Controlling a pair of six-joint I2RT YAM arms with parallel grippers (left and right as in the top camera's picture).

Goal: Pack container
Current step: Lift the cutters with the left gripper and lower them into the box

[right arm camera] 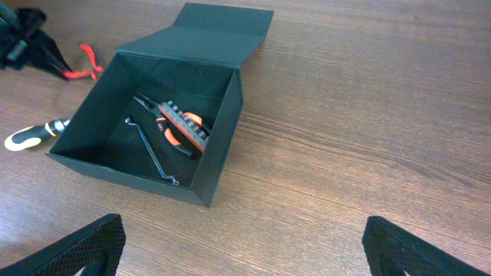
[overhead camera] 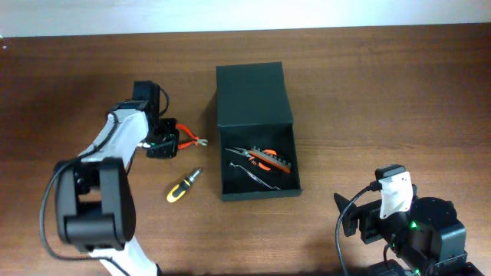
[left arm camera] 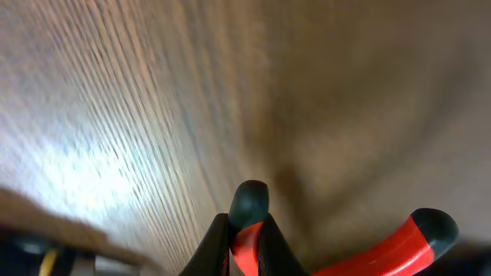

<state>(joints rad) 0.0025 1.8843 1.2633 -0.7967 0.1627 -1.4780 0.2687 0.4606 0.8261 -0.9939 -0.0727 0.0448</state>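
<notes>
Wooden table point(overhead camera: 368, 92), open matte dark-green container point(overhead camera: 253, 96)

The container point(overhead camera: 265, 185) is set mid-table, with its lid point(overhead camera: 252, 96) folded back behind it. Long-nosed pliers point(overhead camera: 259, 157) and a bent rod point(overhead camera: 247, 169) are laid side by side inside. A screwdriver point(overhead camera: 184, 186) is placed just left of it on the table point(overhead camera: 368, 92). Behind that, small pliers point(overhead camera: 192, 138) are gripped by the left gripper point(overhead camera: 173, 140).

The overhead camera looks down at a slant on the whole bench point(overhead camera: 368, 84), far edge uppermost. The left wrist camera sits very close to the wood in the left half, blurred, catching the red-handled pliers point(left arm camera: 383, 245). The right wrist camera slants down from the near right corner toward the far left, sharing the container point(right arm camera: 153, 115) and the pliers with the overhead.
</notes>
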